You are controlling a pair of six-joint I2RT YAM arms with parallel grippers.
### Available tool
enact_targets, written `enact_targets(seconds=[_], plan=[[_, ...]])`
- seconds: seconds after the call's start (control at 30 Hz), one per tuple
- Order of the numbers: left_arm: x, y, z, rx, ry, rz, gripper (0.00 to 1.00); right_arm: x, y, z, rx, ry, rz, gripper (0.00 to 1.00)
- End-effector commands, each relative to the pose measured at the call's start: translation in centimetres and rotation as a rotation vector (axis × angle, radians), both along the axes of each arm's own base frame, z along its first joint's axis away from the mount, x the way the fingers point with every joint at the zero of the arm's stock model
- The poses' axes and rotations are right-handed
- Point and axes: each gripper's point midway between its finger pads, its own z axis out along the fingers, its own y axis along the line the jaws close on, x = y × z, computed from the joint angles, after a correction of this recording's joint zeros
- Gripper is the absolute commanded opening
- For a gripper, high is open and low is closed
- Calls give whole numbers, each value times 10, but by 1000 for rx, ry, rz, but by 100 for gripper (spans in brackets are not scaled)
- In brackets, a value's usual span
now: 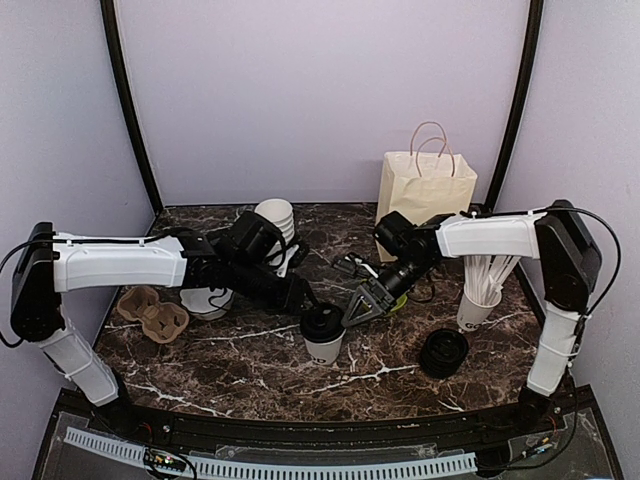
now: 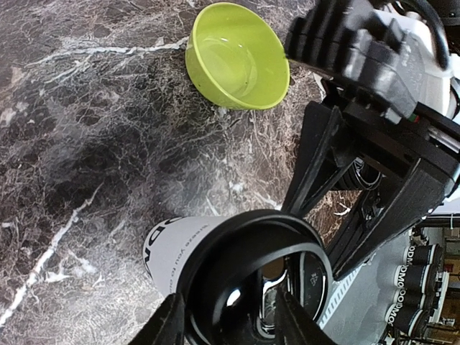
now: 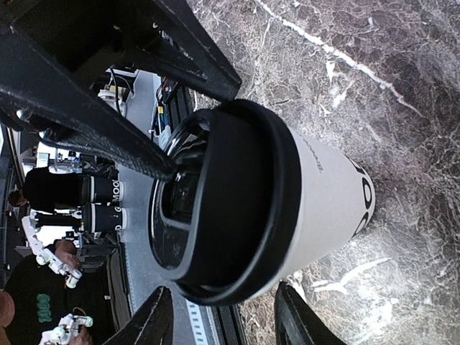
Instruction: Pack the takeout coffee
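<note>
One takeout coffee (image 1: 323,346), a white paper cup with dark lettering and a black lid (image 1: 322,322), stands upright at the table's middle. My left gripper (image 1: 312,306) comes at it from the upper left. In the left wrist view its fingertips (image 2: 171,320) straddle the near rim of the lid (image 2: 251,273), one fingertip against the rim; whether they clamp it does not show. My right gripper (image 1: 350,315) faces the cup from the right. In the right wrist view it (image 3: 224,316) stands open, its tips just reaching either side of the lid (image 3: 237,201) on the cup (image 3: 323,194).
A lime-green bowl (image 2: 237,57) sits behind the right gripper. A paper bag (image 1: 425,195) stands at the back right. A white cup of sticks (image 1: 480,300) and a stack of black lids (image 1: 443,352) are at the right. A cardboard carrier (image 1: 152,312) lies at the left.
</note>
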Motion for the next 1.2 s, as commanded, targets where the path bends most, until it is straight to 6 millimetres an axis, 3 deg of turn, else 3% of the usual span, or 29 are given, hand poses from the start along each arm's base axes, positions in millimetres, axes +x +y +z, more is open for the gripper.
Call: enact_targets(seconds=[0.0,0.23,0.43,0.63,0.83,0.9,1.03,1.17], plan=[[-7,0,-15,13,40,-21,44,0,9,3,21,41,9,47],[-4,-1,1,-6,7,-22,51,2,8,-6,-11,49,-6,39],[1,15,3,52,-37,24,57,5,6,-16,-50,40,-18,35],[-1,15,-12,71,-2,21,54,8,5,-22,-72,27,-25,32],[-8,16,-36,98,52,9,41,17,1,-42,-161,5,-65,31],[-11,23,-49,132,73,24,34,25,-2,-55,-222,-18,-88,30],[-23,41,-78,190,126,55,32,34,-8,-83,-326,-33,-109,28],[-29,51,-91,211,148,71,31,38,-9,-87,-347,-61,-104,27]])
